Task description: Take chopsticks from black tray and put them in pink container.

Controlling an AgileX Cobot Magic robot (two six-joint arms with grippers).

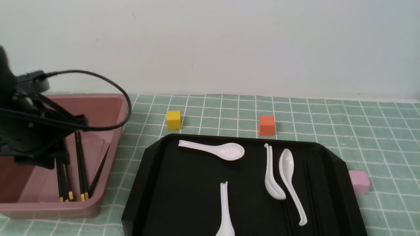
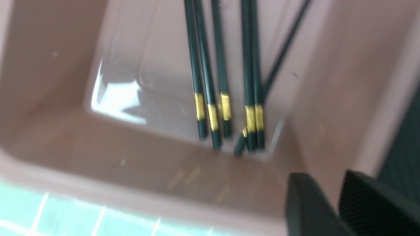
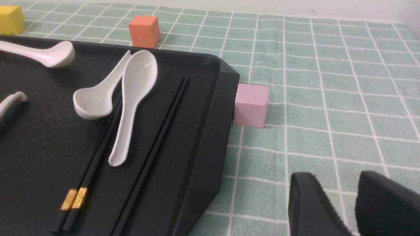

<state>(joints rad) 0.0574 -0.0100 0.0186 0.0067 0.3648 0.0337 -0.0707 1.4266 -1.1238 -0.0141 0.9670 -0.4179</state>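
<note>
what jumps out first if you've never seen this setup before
A big black tray fills the middle of the green checked cloth, with four white spoons scattered on it and black chopsticks lying along its right side. At far left, a deep pink container holds a bunch of yellow-banded sticks. A yellow cube and an orange cube sit just behind the tray.

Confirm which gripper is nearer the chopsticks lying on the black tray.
Right. The right gripper hangs just off the black tray's right edge, near those chopsticks; the left gripper is over the pink container, left of the tray.
</note>
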